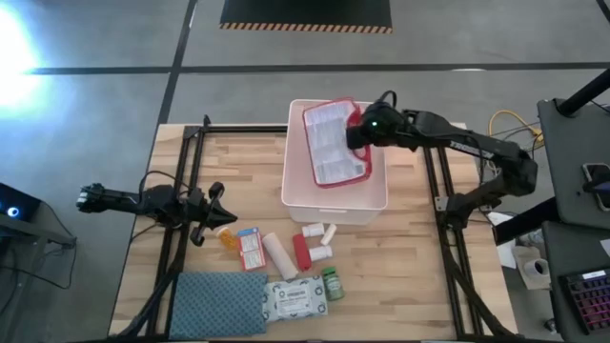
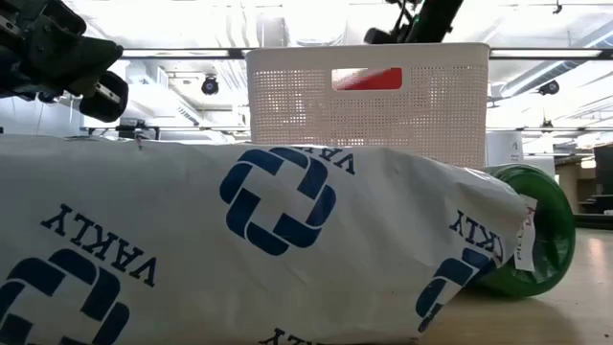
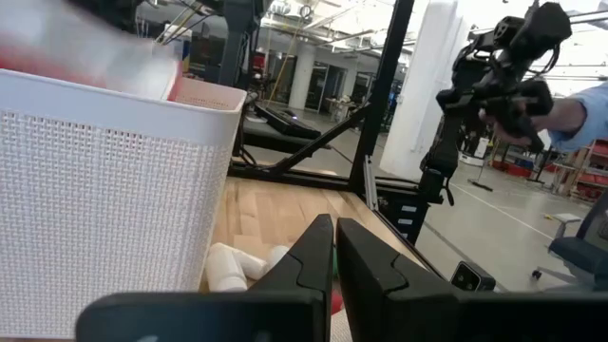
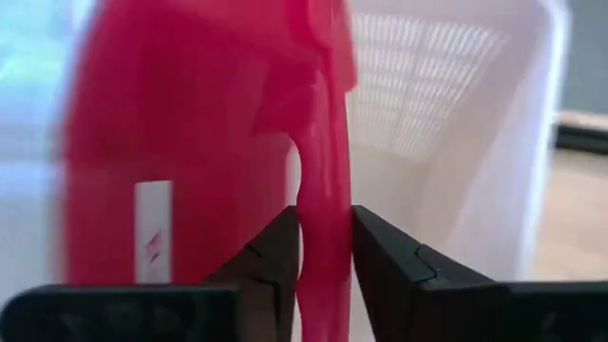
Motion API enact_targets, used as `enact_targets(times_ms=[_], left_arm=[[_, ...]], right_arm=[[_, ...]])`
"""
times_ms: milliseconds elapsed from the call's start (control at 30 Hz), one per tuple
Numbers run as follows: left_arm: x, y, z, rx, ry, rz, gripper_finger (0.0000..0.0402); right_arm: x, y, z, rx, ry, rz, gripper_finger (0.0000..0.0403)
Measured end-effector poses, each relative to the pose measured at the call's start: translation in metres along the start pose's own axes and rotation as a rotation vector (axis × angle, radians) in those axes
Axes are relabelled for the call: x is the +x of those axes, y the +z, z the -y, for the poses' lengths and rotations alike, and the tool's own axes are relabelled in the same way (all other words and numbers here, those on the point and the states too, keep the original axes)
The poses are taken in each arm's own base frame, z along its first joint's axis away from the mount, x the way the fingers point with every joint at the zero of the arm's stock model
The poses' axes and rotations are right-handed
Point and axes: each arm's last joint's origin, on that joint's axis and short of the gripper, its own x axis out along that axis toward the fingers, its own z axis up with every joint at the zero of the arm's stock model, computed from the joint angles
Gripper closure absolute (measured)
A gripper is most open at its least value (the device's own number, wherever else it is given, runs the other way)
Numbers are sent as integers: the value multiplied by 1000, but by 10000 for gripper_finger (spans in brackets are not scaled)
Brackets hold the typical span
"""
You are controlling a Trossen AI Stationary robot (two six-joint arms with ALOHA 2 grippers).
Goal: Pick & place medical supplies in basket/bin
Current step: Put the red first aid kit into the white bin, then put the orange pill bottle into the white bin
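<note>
The flat red-and-white pouch (image 1: 332,143) hangs tilted inside the white slotted bin (image 1: 297,191), with my right gripper (image 1: 360,129) opening to let go of it. Its red shows through the bin's handle cutout (image 2: 369,79). My left gripper (image 1: 214,211) hovers shut near the table's left side, short of the other supplies. Those lie in front of the bin: an orange bottle (image 1: 227,238), a small box (image 1: 251,250), a white roll (image 1: 279,255), a red roll (image 1: 301,251), small white bottles (image 1: 316,232), a green bottle (image 1: 332,283) and the wipes packet (image 1: 295,298). My right gripper has the pouch's red edge (image 4: 323,237) between its two fingers (image 4: 275,256), at the pouch's handle, on its right side. It reaches in from the table's right, over the bin. The pouch is tilted with its lower part down inside the bin; whether it touches the bin's floor I cannot tell.
A blue-grey folded cloth (image 1: 217,303) lies at the near left edge beside the wipes packet (image 2: 239,240), which fills the low view. Black frame rails (image 1: 186,181) run along both sides of the table. A person's arm (image 3: 579,114) shows in the room beyond.
</note>
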Motion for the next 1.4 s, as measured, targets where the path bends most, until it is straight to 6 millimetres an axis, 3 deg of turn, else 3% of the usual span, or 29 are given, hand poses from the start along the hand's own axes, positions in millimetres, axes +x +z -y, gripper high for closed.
enact_targets(times_ms=[167,300,467,600,733,867,1033,1233,1400], left_arm=[[0,0,0,0,0,1,402],[0,0,0,0,0,1,402],[0,0,0,0,0,0,402],[0,0,0,0,0,0,402],[0,0,0,0,0,0,402],[0,0,0,3,3,2,402],[0,2,-2,-60,65,34,402],[-1,13,1,-606,5,147,402],[-1,15,0,-850,2,173,402]], right_arm=[[14,-4,-1,-40,-51,-55,252],[4,-7,0,-76,-63,-22,198],[-42,-12,-1,-213,-11,144,152],[-91,-26,-2,-381,160,236,136],[-127,-52,-3,-473,328,226,134],[-147,-77,-4,-464,432,157,141],[-148,-113,-7,-460,398,-11,150],[-132,-170,-17,-557,249,-315,151],[-111,-206,-28,-641,157,-436,155]])
